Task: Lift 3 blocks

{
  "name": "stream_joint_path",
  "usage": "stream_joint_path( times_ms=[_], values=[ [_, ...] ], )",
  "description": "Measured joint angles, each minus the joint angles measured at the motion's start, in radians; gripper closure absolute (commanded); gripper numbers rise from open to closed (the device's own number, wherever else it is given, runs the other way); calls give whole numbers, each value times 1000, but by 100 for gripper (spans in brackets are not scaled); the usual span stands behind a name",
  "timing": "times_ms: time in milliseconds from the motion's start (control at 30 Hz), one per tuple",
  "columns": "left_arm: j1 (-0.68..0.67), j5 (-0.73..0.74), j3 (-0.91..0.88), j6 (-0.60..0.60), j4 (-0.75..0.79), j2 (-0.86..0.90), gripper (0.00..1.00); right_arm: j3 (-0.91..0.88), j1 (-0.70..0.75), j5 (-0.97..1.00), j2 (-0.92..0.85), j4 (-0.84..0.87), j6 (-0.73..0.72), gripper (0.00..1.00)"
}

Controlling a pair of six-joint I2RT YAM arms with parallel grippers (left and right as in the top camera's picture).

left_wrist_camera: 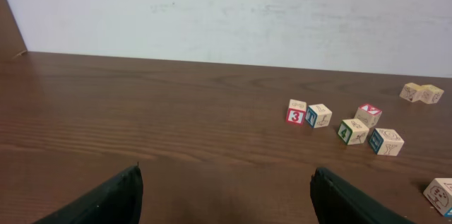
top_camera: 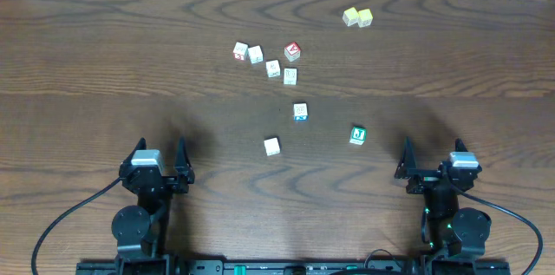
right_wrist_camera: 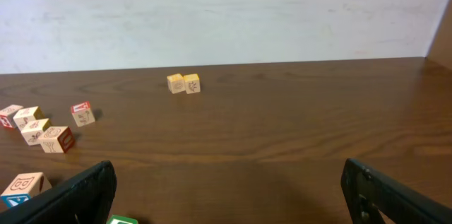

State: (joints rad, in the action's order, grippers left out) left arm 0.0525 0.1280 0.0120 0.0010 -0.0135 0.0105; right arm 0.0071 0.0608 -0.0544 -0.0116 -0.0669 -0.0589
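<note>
Overhead view: three small wooden alphabet cubes for the task lie apart on the dark brown wooden counter (top_camera: 104, 67), closer to the arms than the other cubes.
Pale cube with blue marks (top_camera: 300, 112): near the middle of the counter.
Green-faced cube with white letter (top_camera: 357, 134): at 4 o'clock from the pale cube, and at 9 o'clock from the right jaws.
Cream cube (top_camera: 272, 146): at 7 o'clock from the pale cube, at 3 o'clock from the left jaws, well apart from them.
Left jaws: spread wide, holding nothing.
Right jaws: spread wide, holding nothing.
Not for the task: red-faced cube (top_camera: 293, 50) at 12 o'clock from the pale cube; two pale-yellow cubes (top_camera: 350, 16), touching, at 1 o'clock.
Step in hand: I judge it is the very start, as no cube is lifted.
Next move: probably the right jaws go to the green-faced cube, straddle two opposite faces, close and rise straight. The cube is small, so the centring needs care.
</note>
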Motion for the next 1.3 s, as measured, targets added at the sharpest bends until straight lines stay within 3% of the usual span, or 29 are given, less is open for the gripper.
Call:
stream_joint_path(
  times_ms=[533, 733, 900, 967, 1100, 1200, 1300],
  values=[
    [0, 0, 0, 0, 0, 0, 24, 0, 0, -12, 0, 35, -9, 1],
    [0, 17, 0, -34, 5, 0, 24, 0, 0, -286, 0, 53, -230, 1],
    [0, 161, 0, -225, 32, 0, 24, 0, 0, -475, 0, 84, -559, 1],
    [0, 210, -6, -280, 91, 2, 24, -1, 0, -498, -4, 212, -628, 1],
    [0, 344, -2, -339, 340, -1, 24, 3, 0, -517, 1, 428, -676, 1],
    [0, 388, 24, -356, 305, 2, 24, 42, 0, -500, 0, 419, -669, 1],
    [0, 412, 132, -339, 196, 45, 24, 181, 0, -488, -37, 242, -598, 1]
  ],
)
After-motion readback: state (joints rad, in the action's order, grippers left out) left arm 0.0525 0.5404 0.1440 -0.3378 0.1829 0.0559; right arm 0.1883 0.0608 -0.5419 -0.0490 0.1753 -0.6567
